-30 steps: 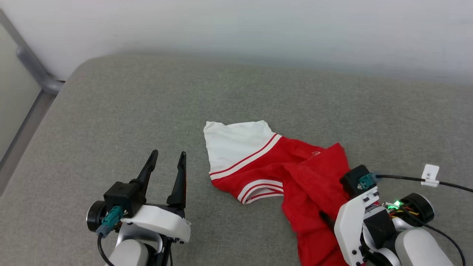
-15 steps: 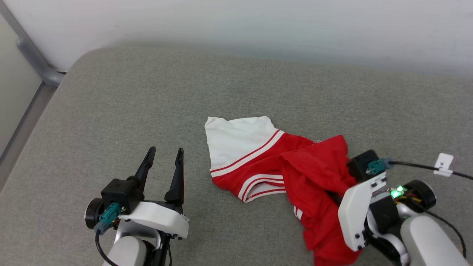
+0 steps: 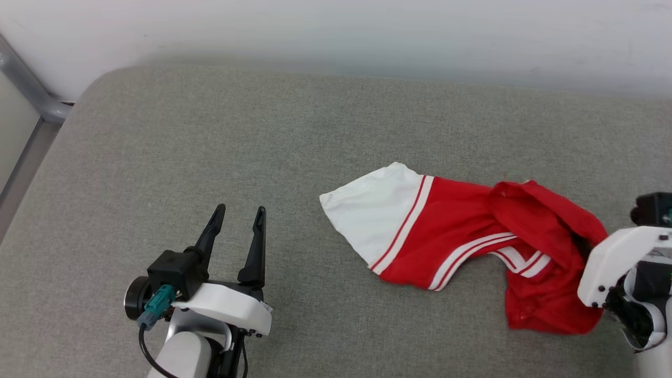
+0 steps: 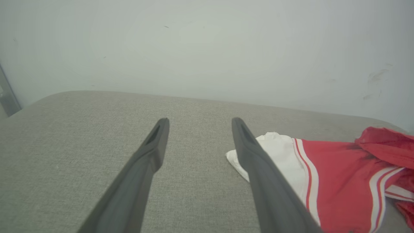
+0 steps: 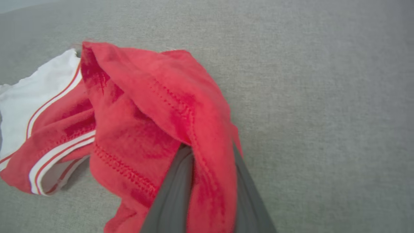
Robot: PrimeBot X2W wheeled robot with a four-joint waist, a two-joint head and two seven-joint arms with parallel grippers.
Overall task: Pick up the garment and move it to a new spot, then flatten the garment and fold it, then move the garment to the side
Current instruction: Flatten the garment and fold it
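Right jaws pinching a red fold of the shirt so I can drag it across the worktop; left jaws spread, parked clear.

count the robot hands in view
2. The left hand is at the lower left, open above the grey surface, apart from the garment. The right hand is at the right edge, shut on the garment's red fabric. None looks hidden.

Red garment with 1 white sleeve and striped trim showing, lying crumpled and stretched out over the right half of the grey cushion, red end bunched up.
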